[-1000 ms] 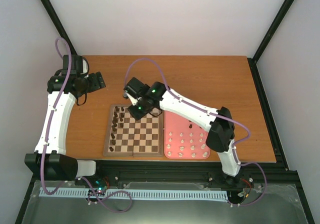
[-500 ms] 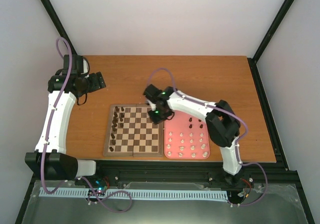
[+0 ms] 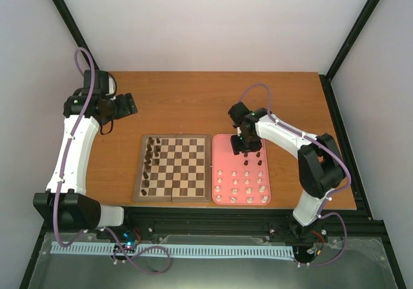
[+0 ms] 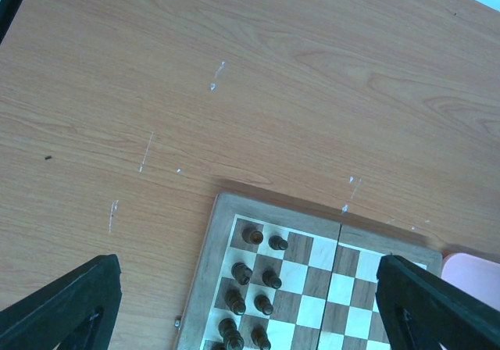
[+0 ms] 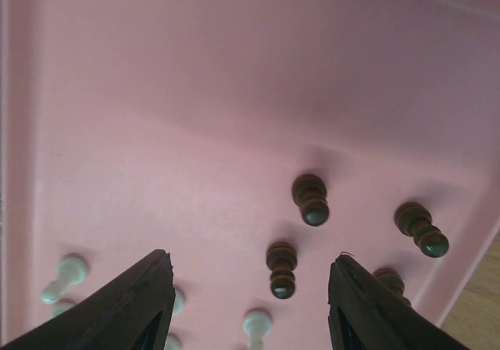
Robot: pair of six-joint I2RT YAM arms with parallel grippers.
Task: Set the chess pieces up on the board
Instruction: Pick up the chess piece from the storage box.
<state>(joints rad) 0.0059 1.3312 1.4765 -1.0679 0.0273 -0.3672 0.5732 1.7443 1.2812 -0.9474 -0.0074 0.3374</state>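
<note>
Hovering above the bare table [image 3: 193, 95] beyond the board's far left corner, the left gripper [image 3: 124, 105] has its fingers [image 4: 74, 303] spread wide with nothing between them. The board [image 3: 187, 192] lies to its right. Dark pieces [image 3: 151, 162] stand in two files along the board's left edge, and the rest of its squares are bare.

Just beside the board on the right sits the pink tray [image 3: 222, 144], with cream pieces [image 3: 240, 187] standing in rows across its near part. The right gripper [image 3: 246, 146] hangs low over the tray's far end, so it is clearly the nearer arm for the next pick.

Its wrist camera shows what the overhead view hides. The fingers [image 5: 129, 303] are parted and empty, and one dark piece [image 5: 281, 269] stands upright between them, a little towards the right finger. That piece's long axis runs up towards the camera, so a straight descent and squeeze looks workable. Other dark pieces [image 5: 311, 200] stand just beyond it and to the right, close enough to be knocked.
</note>
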